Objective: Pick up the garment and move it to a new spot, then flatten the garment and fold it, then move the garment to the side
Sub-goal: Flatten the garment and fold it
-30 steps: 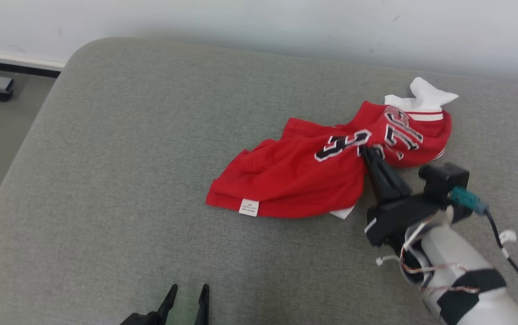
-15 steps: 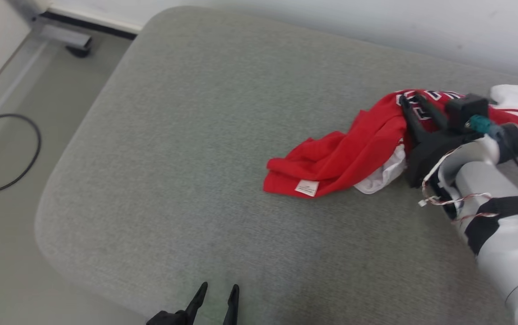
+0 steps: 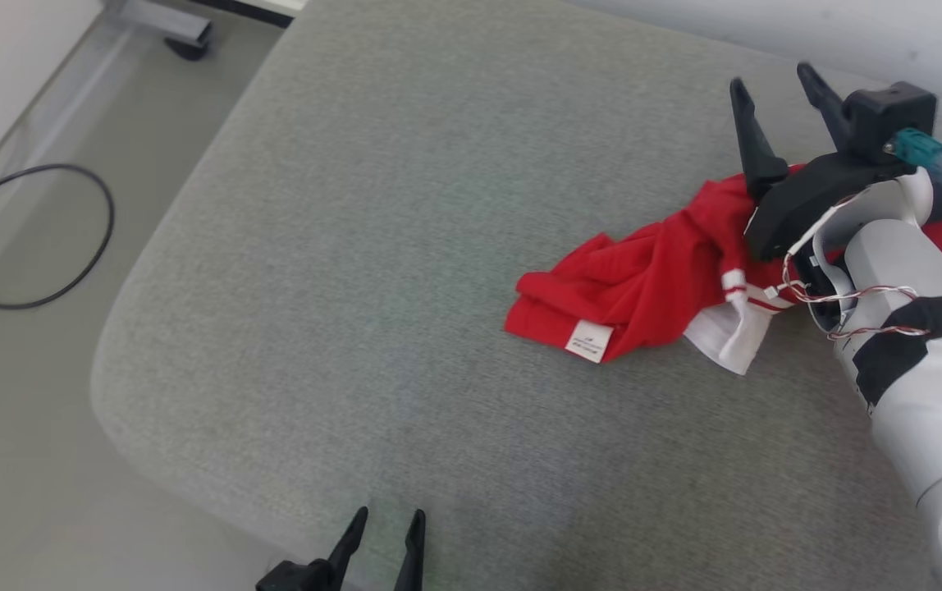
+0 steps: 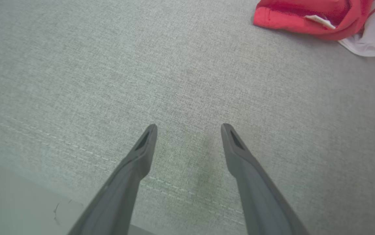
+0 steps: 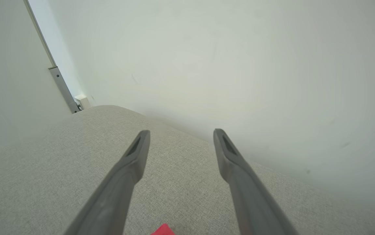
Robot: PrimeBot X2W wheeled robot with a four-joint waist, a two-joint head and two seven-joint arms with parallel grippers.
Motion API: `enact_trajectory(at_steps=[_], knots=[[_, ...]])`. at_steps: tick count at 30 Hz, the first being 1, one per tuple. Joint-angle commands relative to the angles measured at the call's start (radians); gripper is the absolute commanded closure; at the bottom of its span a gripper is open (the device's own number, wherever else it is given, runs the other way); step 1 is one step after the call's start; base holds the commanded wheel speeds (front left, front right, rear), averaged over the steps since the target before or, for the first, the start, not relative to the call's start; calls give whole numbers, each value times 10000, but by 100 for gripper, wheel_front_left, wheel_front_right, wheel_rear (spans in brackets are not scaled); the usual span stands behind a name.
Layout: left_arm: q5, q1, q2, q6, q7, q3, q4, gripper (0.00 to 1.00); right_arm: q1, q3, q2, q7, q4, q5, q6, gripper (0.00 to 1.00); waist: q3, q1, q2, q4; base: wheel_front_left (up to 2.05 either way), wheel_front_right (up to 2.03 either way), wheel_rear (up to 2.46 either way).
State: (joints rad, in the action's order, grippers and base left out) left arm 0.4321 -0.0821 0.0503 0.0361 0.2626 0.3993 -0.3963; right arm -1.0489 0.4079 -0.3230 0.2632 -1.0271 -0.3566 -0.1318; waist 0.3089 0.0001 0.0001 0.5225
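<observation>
The garment is a red jersey with white trim and a white label, lying bunched on the grey cushion at the right. My right gripper hangs open just above its far end, fingers spread and pointing toward the wall, nothing between them. The right forearm hides part of the garment. In the right wrist view the fingers stand apart over the cushion, with a scrap of red garment at the bottom edge. My left gripper is open near the cushion's front edge; its wrist view shows the garment at the top right.
A pale wall rises behind the cushion. The cushion's left edge drops to the floor, where a black cable loop lies. A metal furniture foot stands at the top left.
The right gripper has opened, let go of the garment and moved toward the wall. The garment has dropped into a bunch. The head camera has swung, shifting the whole picture.
</observation>
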Motion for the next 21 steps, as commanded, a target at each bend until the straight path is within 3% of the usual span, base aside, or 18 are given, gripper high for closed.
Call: enact_trajectory(at_steps=[1,11,17,21], knots=[[-75,-50,1,42,31,-90,-14,0,352,-201,6,3,397,-52,26,0,-436,-1,-1,-619,0,0,0],[-542,120,4,234,31,-757,-247,0,3334,-1219,235,4,4085,-180,26,0,-1348,-1,-1,-1905,0,0,0],[-694,265,2,321,31,-1084,-317,0,5112,-1091,603,6,4989,-349,26,0,-1582,-1,-1,-2295,0,0,0],[-779,387,4,422,31,-1224,-422,0,6098,-398,820,4,5157,-230,26,0,-1733,-1,-1,-2423,0,0,0]])
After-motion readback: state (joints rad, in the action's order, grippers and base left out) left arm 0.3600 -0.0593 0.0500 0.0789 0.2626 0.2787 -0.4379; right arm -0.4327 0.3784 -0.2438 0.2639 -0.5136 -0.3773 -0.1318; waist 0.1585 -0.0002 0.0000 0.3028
